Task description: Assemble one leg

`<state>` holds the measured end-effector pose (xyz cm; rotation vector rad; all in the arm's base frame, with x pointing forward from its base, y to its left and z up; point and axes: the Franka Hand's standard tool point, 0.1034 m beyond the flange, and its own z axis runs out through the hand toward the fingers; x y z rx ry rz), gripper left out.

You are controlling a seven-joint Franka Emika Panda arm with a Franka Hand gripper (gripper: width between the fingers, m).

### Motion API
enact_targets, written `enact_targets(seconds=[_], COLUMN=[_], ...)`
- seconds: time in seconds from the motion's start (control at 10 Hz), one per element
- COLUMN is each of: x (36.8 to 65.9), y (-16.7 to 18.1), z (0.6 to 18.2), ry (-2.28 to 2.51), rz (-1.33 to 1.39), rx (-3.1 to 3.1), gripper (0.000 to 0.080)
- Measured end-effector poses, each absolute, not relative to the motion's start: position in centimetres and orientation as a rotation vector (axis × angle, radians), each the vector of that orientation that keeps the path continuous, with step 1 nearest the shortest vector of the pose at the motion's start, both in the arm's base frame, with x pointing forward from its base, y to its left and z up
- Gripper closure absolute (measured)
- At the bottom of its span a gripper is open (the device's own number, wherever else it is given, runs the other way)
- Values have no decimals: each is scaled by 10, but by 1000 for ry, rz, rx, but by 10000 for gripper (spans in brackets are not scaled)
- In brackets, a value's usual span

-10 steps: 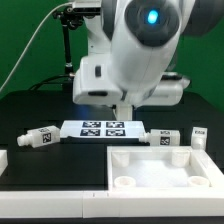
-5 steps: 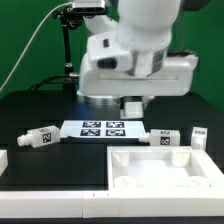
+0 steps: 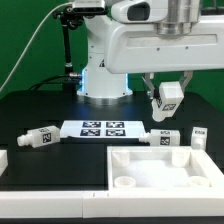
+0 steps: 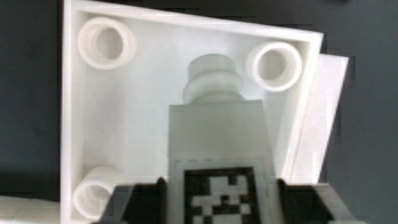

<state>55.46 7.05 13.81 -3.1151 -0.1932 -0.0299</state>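
Note:
My gripper point(image 3: 167, 104) is shut on a white leg point(image 3: 168, 95) with a black-and-white tag and holds it in the air, above the table at the exterior view's right. In the wrist view the held leg point(image 4: 222, 140) runs out from between the black fingers point(image 4: 134, 200) over the large white tray-shaped part point(image 4: 107, 110), its tip near a round socket point(image 4: 279, 62). Other legs lie on the table: one at the left point(image 3: 39, 137), two at the right point(image 3: 164, 137) point(image 3: 197, 135).
The marker board point(image 3: 102, 129) lies in the middle of the black table. The white tray-shaped part point(image 3: 165, 165) sits at the front right. A white piece point(image 3: 4, 160) shows at the left edge. The robot base point(image 3: 100, 70) stands behind.
The arm has risen and swung to the exterior view's right. The gripper, hidden behind the arm before, now shows in the air with the leg in it.

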Motion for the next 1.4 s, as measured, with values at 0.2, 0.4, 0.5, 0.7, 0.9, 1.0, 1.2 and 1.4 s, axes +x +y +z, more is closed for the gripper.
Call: enact_targets(seconds=[0.2,0.4,0.5,0.7,0.9,1.0,1.2,1.4], x=[565,572,594,614,605,604,602,615], y=[68,67,69,62,52,53,64,97], z=[137,126,127,126,110,107,105,109], ry=[-200,-249,-329,-377,-377,-378,-370,-330], rz=[-275,-555,-743,-950,-1018,-938,-894,-859], rx=[-3103,-3071,-3042,-3004,-2998,-3016,-3013,-2973], gripper=[515,515,515,515,515,515,515,515])
